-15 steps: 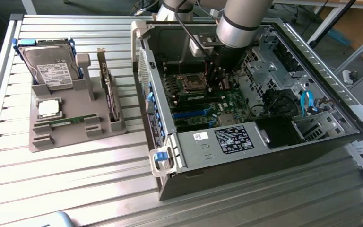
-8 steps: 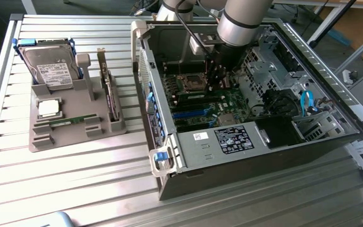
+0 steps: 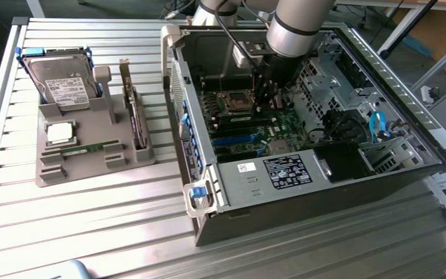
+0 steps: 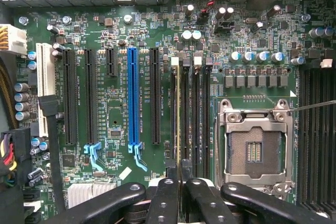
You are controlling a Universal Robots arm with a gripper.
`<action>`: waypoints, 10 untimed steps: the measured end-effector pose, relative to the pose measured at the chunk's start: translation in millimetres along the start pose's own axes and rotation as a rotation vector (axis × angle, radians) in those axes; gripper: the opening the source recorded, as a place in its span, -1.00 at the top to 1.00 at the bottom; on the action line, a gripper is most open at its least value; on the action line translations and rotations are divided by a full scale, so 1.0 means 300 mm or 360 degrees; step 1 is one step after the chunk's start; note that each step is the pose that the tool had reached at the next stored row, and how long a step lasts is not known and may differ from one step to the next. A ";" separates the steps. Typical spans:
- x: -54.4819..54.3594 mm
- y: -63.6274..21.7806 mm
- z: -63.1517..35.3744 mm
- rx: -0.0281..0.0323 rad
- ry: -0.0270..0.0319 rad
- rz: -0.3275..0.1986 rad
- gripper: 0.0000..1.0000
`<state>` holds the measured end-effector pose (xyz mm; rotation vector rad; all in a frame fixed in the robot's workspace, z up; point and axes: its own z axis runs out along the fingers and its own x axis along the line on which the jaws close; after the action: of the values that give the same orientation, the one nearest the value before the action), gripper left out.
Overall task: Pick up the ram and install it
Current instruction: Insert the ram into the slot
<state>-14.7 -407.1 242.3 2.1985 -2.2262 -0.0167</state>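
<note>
The ram shows edge-on as a thin pale-green strip running out from between my fingertips. It lies in line with one of the black memory slots on the green motherboard. My gripper is shut on the ram, its black fingers pressed close together around the near end. In the exterior view the gripper reaches down into the open computer case, just beside the processor socket. Whether the ram rests in the slot or hovers just above it I cannot tell.
The empty processor socket sits beside the memory slots, with blue and black expansion slots on the other side. On the exterior view's left, a grey holder carries a hard drive, an upright expansion card, a silver chip and a thin green stick.
</note>
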 end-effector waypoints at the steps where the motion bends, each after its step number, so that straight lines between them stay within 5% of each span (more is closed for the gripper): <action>1: 0.000 0.000 0.000 -0.00001 0.00001 0.0000 0.76; 10: 0.000 0.002 0.001 0.00000 -0.00001 0.0000 0.76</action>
<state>-15.3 -407.1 242.1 2.1986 -2.2262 -0.0168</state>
